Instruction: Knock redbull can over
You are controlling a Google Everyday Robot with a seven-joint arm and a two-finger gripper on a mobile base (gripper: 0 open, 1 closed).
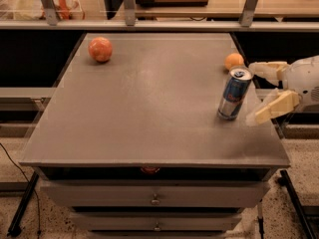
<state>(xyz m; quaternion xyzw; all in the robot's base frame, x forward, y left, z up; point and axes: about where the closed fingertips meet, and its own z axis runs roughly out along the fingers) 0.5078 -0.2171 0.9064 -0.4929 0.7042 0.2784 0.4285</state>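
Fruit [100, 49], reddish, back-left on table [149, 113], well apart from everything else. Orange [234, 61] back-right, near table edge, just behind can. Can [234, 94] in front of orange, near right edge, standing on its base, not yet knocked over. Long axis near vertical, leaning a touch in view with top toward right and back, maybe only camera angle; pull-tab end up, base flat on table. Gripper [256, 91] at far right, just past table edge, level with can. Jaws spread wide, grasping nothing; upper finger [266, 68] right by can rim, touching or just short, cannot tell which; lower finger [275, 107] just right of can's lower half, apart from it. Step in hand, by judgement: sideways shove to tip can. To do it well: hit high, near rim, not at base, otherwise slide instead of topple. Push leftward toward middle of table, away from right edge, to avoid roll-off. Stay clear of orange. No need to clamp on can; flat of one finger enough. Risk: light can skidding, or rolling toward front edge once down.
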